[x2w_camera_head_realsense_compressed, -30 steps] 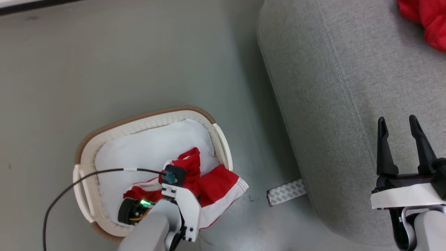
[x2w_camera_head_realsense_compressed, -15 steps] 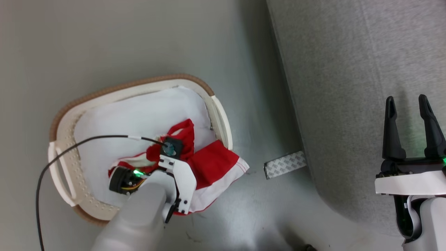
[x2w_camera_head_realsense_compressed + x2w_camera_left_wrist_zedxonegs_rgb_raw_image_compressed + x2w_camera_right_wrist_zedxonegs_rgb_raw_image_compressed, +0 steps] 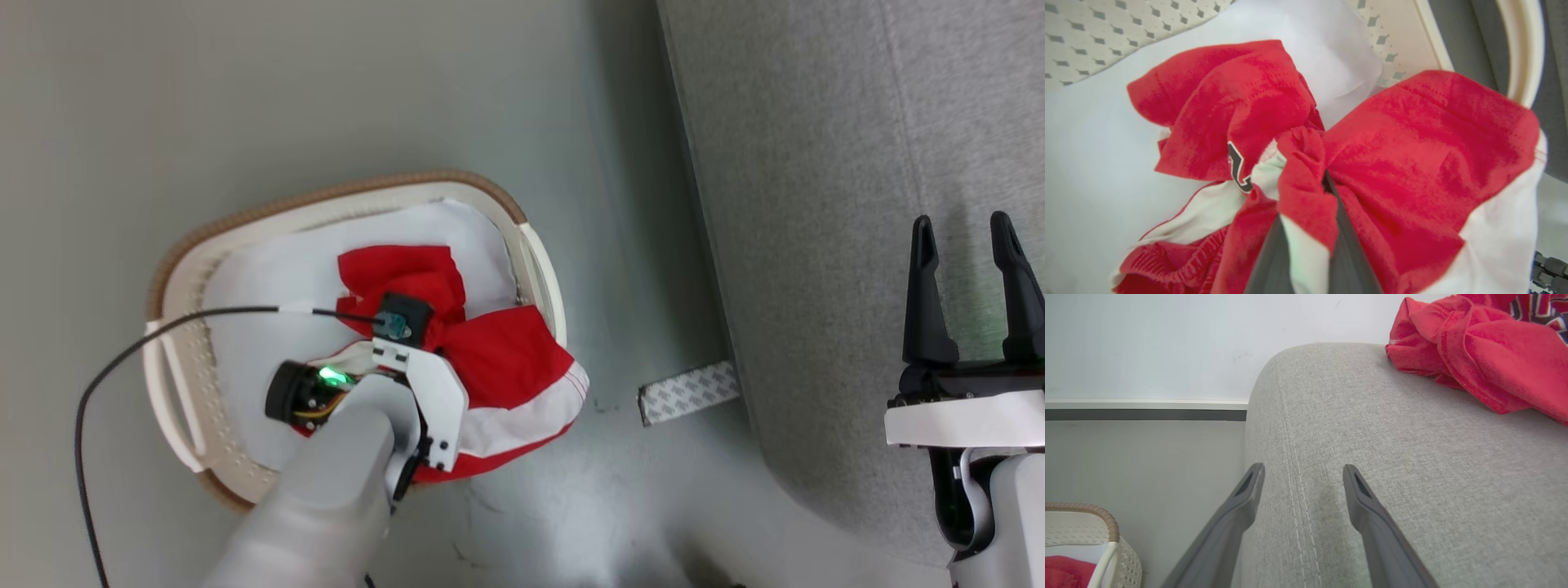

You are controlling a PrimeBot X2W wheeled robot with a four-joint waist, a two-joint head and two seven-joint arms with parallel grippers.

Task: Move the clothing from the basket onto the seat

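Left gripper [image 3: 1325, 181] down in basket [image 3: 326, 198], fingers pinched shut on bunched fold of clothing [image 3: 510, 359] (red with white panels, dark logo just beside pinch). Clothing lies on white pad [image 3: 261, 286], one end draped over basket rim on side toward seat [image 3: 816, 204]. Right gripper [image 3: 962, 224] above seat, fingers spread apart, holding nothing. Other red garment [image 3: 1486, 351] crumpled on seat, well apart from right gripper. Patterned strip [image 3: 688, 394] on floor by seat's base.
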